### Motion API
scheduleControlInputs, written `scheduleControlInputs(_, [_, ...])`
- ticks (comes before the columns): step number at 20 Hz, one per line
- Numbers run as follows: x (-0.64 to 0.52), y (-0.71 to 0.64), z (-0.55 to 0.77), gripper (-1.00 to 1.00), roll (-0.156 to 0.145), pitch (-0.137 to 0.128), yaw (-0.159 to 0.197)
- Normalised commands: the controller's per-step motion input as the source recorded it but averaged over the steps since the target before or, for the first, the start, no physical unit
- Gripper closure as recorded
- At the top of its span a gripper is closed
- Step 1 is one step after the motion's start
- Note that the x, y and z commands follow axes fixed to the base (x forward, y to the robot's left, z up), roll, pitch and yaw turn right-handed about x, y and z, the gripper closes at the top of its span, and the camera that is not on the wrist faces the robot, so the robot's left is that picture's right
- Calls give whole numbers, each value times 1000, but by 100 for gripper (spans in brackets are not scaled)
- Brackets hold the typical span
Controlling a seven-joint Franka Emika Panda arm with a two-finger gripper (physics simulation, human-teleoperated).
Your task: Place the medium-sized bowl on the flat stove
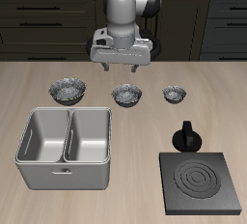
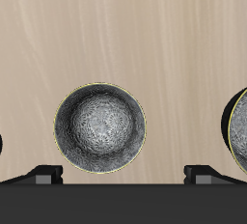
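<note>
Hovering: pincer [image 1: 118, 66] open | medium-sized bowl [image 1: 126, 95] round, grey speckled metal, thin gold rim

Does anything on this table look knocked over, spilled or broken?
Nothing stands out. The three grey speckled metallic bowls, including the middle one, sit upright in a row; the grey double-basin metal tray and flat black square stove lie level.
</note>
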Motion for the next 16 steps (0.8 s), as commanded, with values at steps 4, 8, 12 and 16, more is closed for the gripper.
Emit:
scheduleControlInputs(4, [30,-38,-158,-100,0,13,-10])
scheduleControlInputs(8, [-5,-24,-169,-100,-4,-7,8])
scheduleControlInputs(12, [22,-45,-172,-100,-10,2,-9])
scheduleControlInputs(16, [2,-2,-130,-100,-8,-9,-3])
